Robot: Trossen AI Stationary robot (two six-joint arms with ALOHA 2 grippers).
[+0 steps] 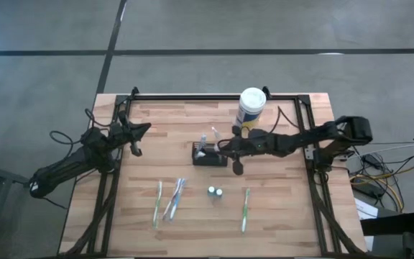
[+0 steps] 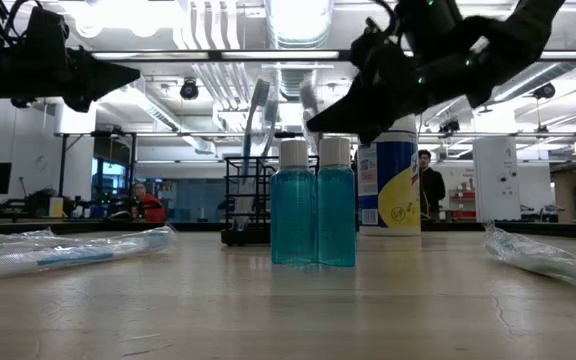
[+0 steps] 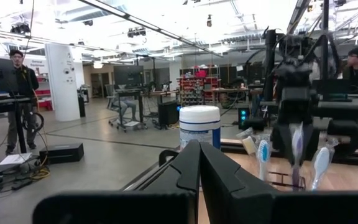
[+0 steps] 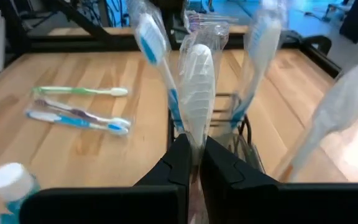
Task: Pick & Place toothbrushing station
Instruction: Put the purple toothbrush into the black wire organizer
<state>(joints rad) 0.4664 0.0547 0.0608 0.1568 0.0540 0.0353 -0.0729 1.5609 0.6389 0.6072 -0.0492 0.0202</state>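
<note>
The toothbrushing station [image 1: 208, 155], a small black mesh caddy, stands at the table's middle with wrapped toothbrushes [image 2: 259, 112] upright in it. My right gripper [image 1: 226, 147] reaches in from the right, just above the caddy [image 4: 230, 122], and is shut on a toothbrush in clear wrap [image 4: 196, 78]. Two blue-headed brushes [image 4: 151, 38] stand on either side of it. My left gripper [image 1: 139, 132] waits shut at the table's left, touching nothing; its fingers [image 3: 199, 169] show closed together. My right gripper pinches the wrapped toothbrush between its two fingers, just below the white head [image 4: 195, 138]. The fingers come from the table's right side, slanting a little downward. The head sticks out past the fingertips; the fingers hide the brush's lower end.
A white canister [image 1: 251, 107] stands behind the caddy toward the far edge. Two small blue bottles [image 1: 215, 192] stand nearer the front, with loose toothbrushes [image 1: 167, 201] to their left and one [image 1: 245, 208] to their right. A black frame [image 1: 214, 96] rims the table.
</note>
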